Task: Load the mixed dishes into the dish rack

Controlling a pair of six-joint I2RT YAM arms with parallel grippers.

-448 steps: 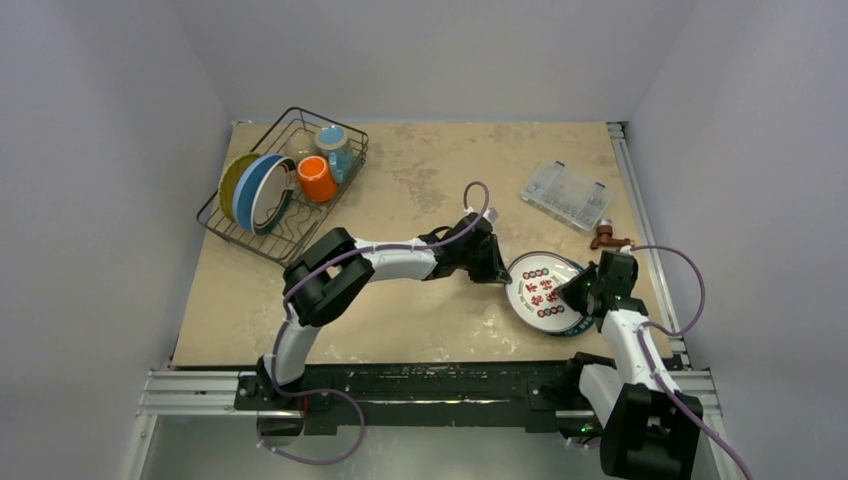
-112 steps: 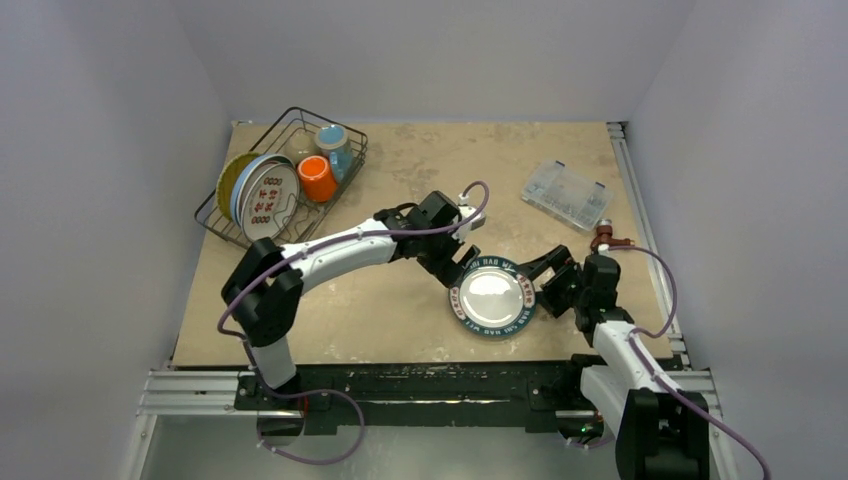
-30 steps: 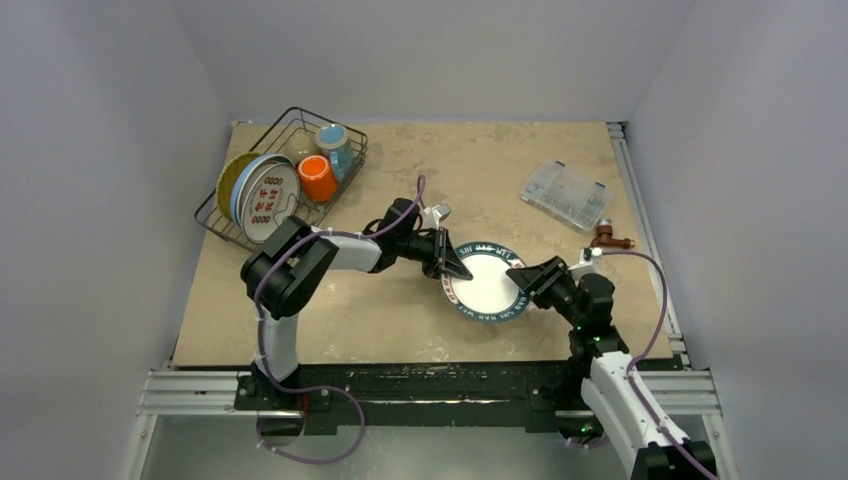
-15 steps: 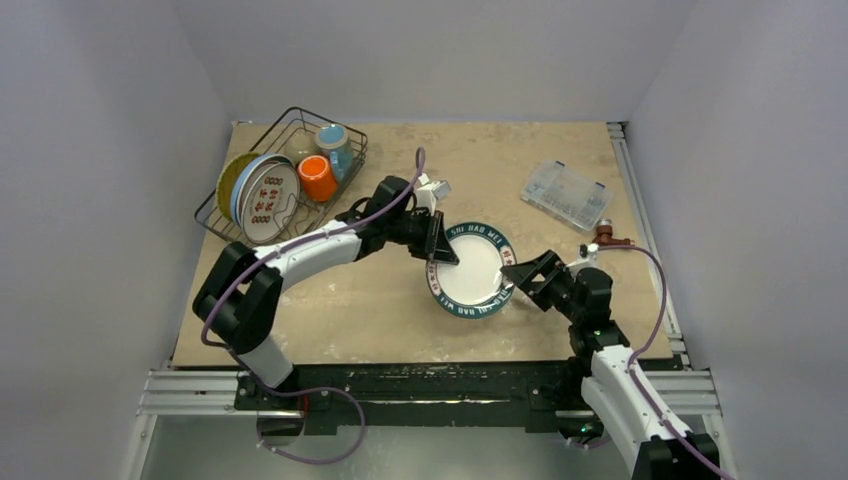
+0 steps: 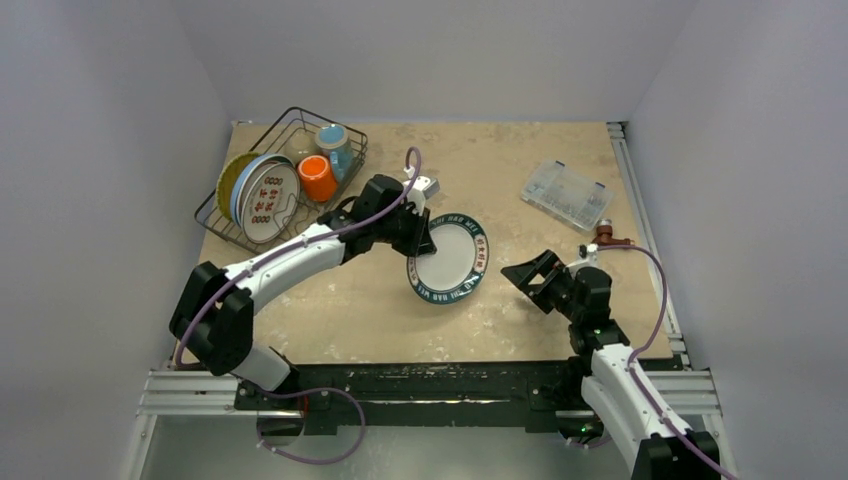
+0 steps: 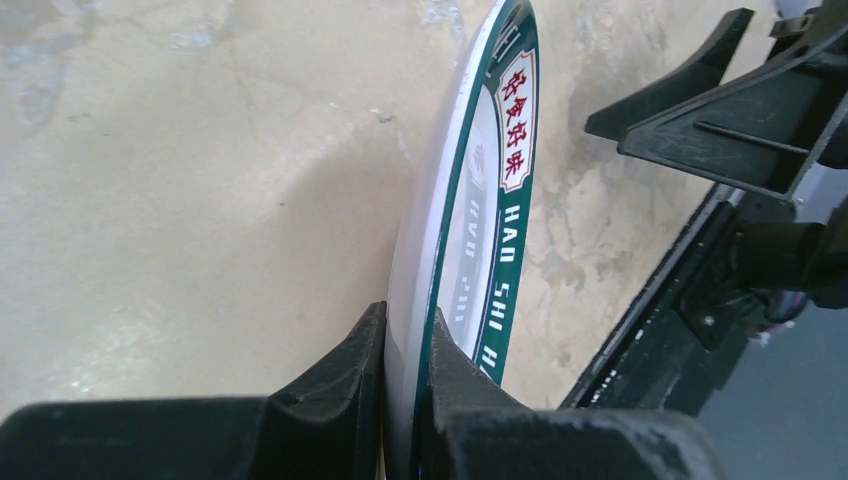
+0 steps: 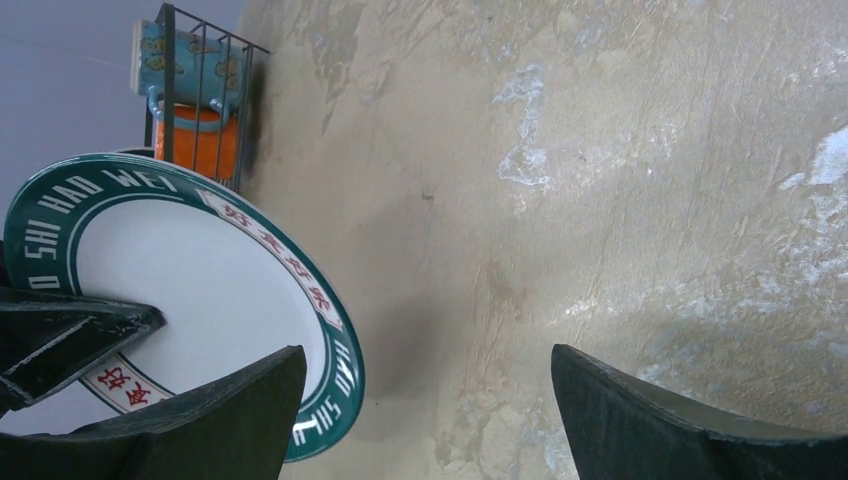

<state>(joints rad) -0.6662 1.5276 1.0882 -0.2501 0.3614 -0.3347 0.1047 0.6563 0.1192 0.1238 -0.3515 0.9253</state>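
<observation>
teal-rimmed plate (image 5: 450, 258) lettered "shi hao wei", rim clamped in left gripper (image 6: 408, 335), right gripper (image 7: 428, 362) spread wide

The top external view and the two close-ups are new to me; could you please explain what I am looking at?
Two robot arms are bolted at a table's near edge. One picture looks down from above; the other two come from a camera on each wrist. The left end effector pinches the rim of a white teal-rimmed plate, tilted up on edge. The right end effector is open and empty. On the table stand a black wire dish rack, holding plates and cups, and a clear compartment box.
</observation>
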